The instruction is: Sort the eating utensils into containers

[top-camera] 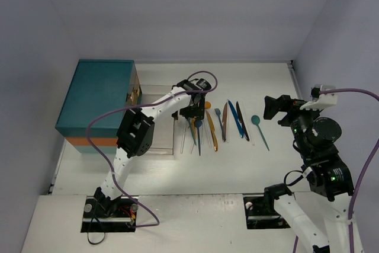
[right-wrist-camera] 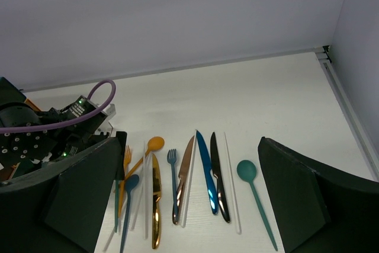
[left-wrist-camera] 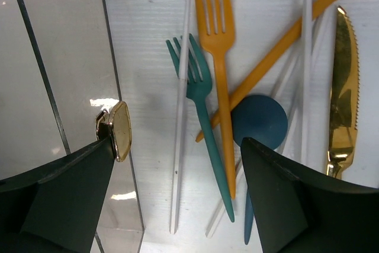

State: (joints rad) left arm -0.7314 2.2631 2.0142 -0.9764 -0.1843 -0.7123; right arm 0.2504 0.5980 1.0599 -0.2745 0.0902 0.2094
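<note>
The teal chest stands at the left, with a clear drawer pulled out to the right. Its gold handle sits against my left gripper's left finger. The left gripper is open and empty, low over a teal fork, an orange fork, a blue spoon and a pale chopstick. My right gripper is open and empty, held high to the right of the row. A teal spoon lies at the row's right end.
The row also holds a gold knife, an orange spoon, a blue fork, a brown knife, a blue knife, a black knife and more chopsticks. White walls close in the back and the right.
</note>
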